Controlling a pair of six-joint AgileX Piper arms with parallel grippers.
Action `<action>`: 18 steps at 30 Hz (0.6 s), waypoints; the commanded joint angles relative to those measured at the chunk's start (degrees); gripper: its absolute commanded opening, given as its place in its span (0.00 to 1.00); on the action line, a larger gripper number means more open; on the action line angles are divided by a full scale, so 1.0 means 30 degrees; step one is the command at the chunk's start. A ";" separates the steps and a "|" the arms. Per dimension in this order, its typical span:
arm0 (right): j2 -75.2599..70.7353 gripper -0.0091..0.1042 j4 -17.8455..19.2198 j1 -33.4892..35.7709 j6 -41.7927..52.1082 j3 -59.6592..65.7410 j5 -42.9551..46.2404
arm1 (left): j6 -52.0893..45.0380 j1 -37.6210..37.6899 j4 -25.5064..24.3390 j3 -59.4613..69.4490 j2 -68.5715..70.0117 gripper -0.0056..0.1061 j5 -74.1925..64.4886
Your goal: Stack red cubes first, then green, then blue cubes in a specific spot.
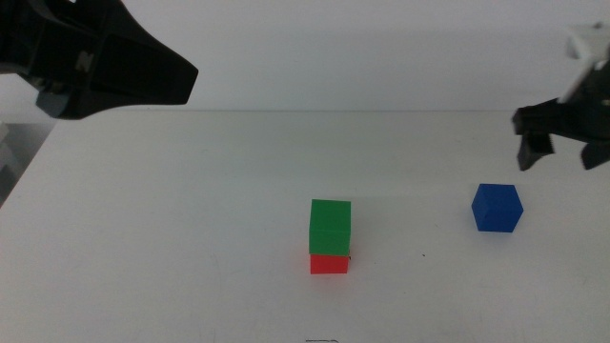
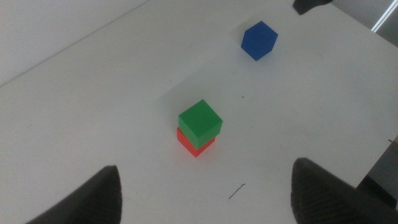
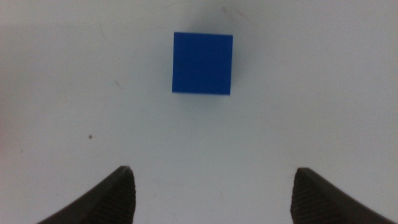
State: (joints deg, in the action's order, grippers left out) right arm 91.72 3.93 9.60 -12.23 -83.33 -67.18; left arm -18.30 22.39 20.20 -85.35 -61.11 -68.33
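My right claw hangs wide open over the blue cube, which sits alone on the tabletop at three o'clock from the green cube stacked on the red cube, while my left claw, open too, waits at ten o'clock.

**Surface finishes on the table**

The table is showing a smooth, matt white top, with faint scuffs and a thin dark scratch appearing in the left wrist view. The red cube, green cube and blue cube are presenting plain, matt faces with no gloss, apparently of solid plastic or painted material; which one cannot be told. The blue cube's top face is reading evenly flat and untextured in the right wrist view. The left gripper and right gripper are showing dark, dull jaws with a smooth, plain surface.
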 commanded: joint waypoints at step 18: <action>0.5941 0.78 -0.0118 -0.0373 0.0440 -0.4235 0.0209 | 0.0009 -0.0064 0.0478 -0.0448 0.0241 0.88 0.1084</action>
State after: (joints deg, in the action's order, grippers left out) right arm 112.27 2.88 9.22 -11.30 -94.03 -67.52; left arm -18.30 22.39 20.20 -85.35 -61.11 -68.33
